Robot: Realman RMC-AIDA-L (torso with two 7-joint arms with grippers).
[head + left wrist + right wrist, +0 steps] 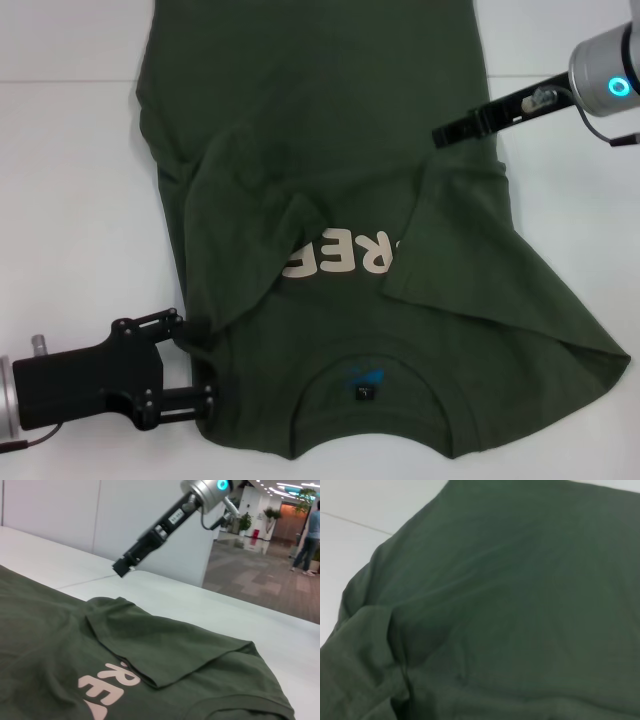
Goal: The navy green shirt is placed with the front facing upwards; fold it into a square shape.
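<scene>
The navy green shirt (pixel 320 120) lies face up on the white table, its collar (pixel 372 352) at the near edge. Both sleeves are folded inward: one flap (pixel 245 225) covers the start of the cream lettering (pixel 345 255), the other flap (pixel 480 250) lies at the lettering's other end. My left gripper (pixel 200 362) sits low at the shirt's near left shoulder, open, its fingers straddling the fabric edge. My right gripper (pixel 440 133) hovers over the shirt's right side, half open and empty; the left wrist view shows the right gripper (pixel 122 566) above the table beyond the shirt (pixel 50 645). The right wrist view shows mostly shirt fabric (pixel 520 605).
White table (pixel 60 180) surrounds the shirt on the left and right. In the left wrist view the table (pixel 225 615) ends at a far edge, with an open office floor and a standing person (pixel 310 535) beyond.
</scene>
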